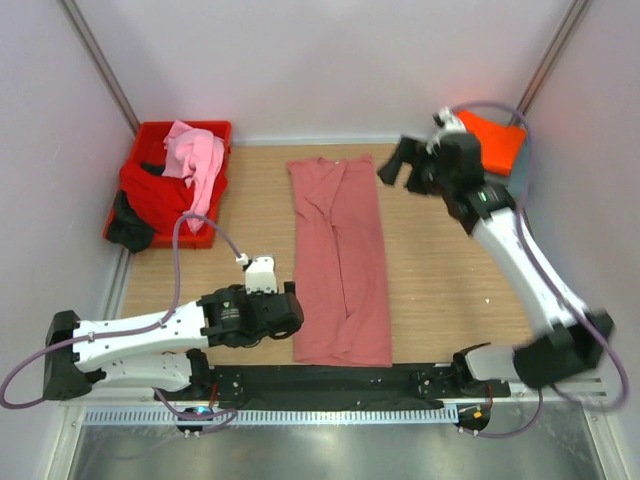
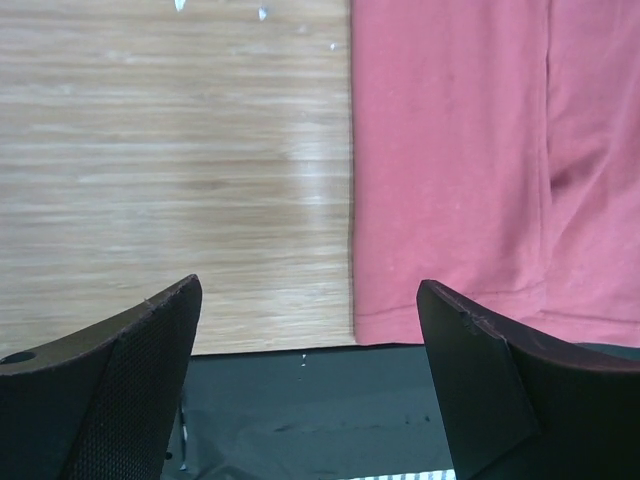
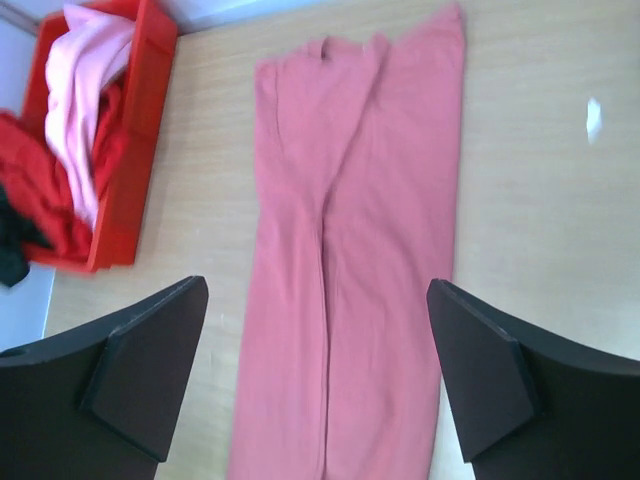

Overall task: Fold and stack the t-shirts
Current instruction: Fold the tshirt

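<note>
Cloth like this judges as light, limp and without any stiffness. The dusty salmon-pink short-sleeved t-shirt (image 1: 340, 260) lies flat on the wooden surface (image 1: 450, 270), both sides turned in to make one long narrow strip. Its collar is at the far end and its hem is at the near end. It should sag from wherever it is lifted, and the turned-in flaps meeting along the middle seam look ready to slide apart. The best hold is probably at the two corners of one short end, with each pinch biting through every layer so that the flaps travel with the body. The wood grain likely gives some drag, so a low finger has to slip under the edge, not push it into a wrinkle.

The left pincer (image 2: 308, 300) stands spread and empty just beside the shirt's near left hem corner, without touching it. The right pincer (image 3: 318, 290) is spread wide, holds nothing, and hangs above the shirt's far end. A black mat strip (image 1: 330, 385) lies against the hem.

Left of the collar end stands a red plastic crate (image 1: 155, 128) holding crumpled light pink (image 1: 195, 155), red (image 1: 150, 195) and dark (image 1: 125, 225) shirts. Well to the right of the collar sits a folded orange shirt (image 1: 495, 140).
</note>
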